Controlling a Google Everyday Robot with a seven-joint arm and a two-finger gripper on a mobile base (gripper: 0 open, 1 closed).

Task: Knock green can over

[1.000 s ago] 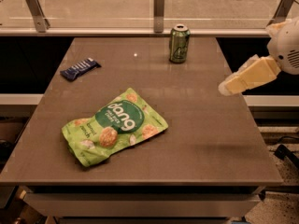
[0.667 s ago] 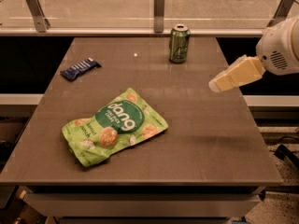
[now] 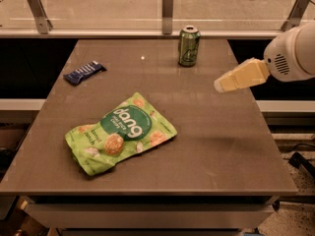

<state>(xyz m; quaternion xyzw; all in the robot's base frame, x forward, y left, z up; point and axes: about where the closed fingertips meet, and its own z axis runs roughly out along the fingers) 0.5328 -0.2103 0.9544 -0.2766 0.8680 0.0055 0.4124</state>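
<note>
Camera view, upright silver-topped green can, claw right of it

The gripper is hovering above the right side of the table, near the can and to its right and front, with bare tabletop lying open between the two. The bag is lying flat at left-centre and the bar is sitting at the far left, both well apart from the can and leaving the right half of the surface passable. Behind the can, a rail with an upright post is running just beyond the table's back edge, closing off room on that side.
</note>
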